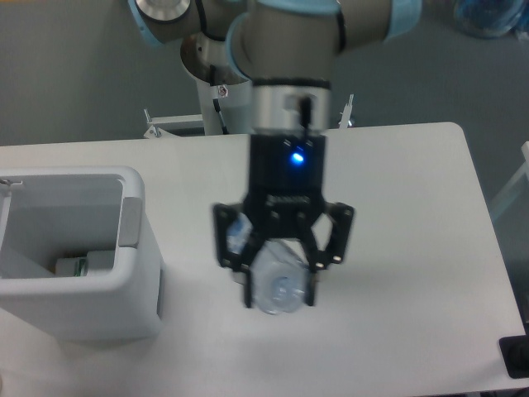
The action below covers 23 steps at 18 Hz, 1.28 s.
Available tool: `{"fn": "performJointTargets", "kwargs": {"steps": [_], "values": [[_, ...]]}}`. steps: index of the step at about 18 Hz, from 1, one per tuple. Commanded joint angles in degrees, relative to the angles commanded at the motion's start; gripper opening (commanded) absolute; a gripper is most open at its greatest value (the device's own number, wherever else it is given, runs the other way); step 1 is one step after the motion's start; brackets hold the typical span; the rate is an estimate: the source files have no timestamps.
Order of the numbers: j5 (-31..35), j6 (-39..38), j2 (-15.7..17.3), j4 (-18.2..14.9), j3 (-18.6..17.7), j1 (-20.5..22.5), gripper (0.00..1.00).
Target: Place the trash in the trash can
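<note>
My gripper point(279, 291) hangs high above the middle of the table, shut on the crushed clear bluish bottle point(275, 286). The bottle's round end faces the camera between the two fingers, and part of the rest shows through the gap in the left finger's linkage. The white boxy trash can point(136, 273) stands at the left, well apart from the gripper. Inside it, at the bottom, lies the crumpled wrapper point(81, 265) with white-and-green contents. The picture of the gripper is slightly blurred.
The arm's white pedestal point(225, 99) stands behind the table's far edge. The table's right edge point(488, 248) runs down toward a dark object point(517, 356) at the lower right corner.
</note>
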Motion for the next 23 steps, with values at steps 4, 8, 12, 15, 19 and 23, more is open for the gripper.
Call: {"fn": "performJointTargets", "kwargs": {"steps": [4,8,12,15,19,23], "values": [[-0.1,-0.2,1.0,0.4,1.2,-2.7,0.67],[-0.1,-0.8,1.1,0.3,1.1,-6.2,0.67],[0.0,-1.4,0.6,0.3,-0.5,-7.6,0.67],[0.0,-1.3,0.6,0.3,-2.3,-8.9,0.67],[0.2,-1.3,1.2,0.3,-6.0,-10.4,0.67],[0.2,-1.3,1.3,0.3,-6.8,-10.6,0.67]]}}
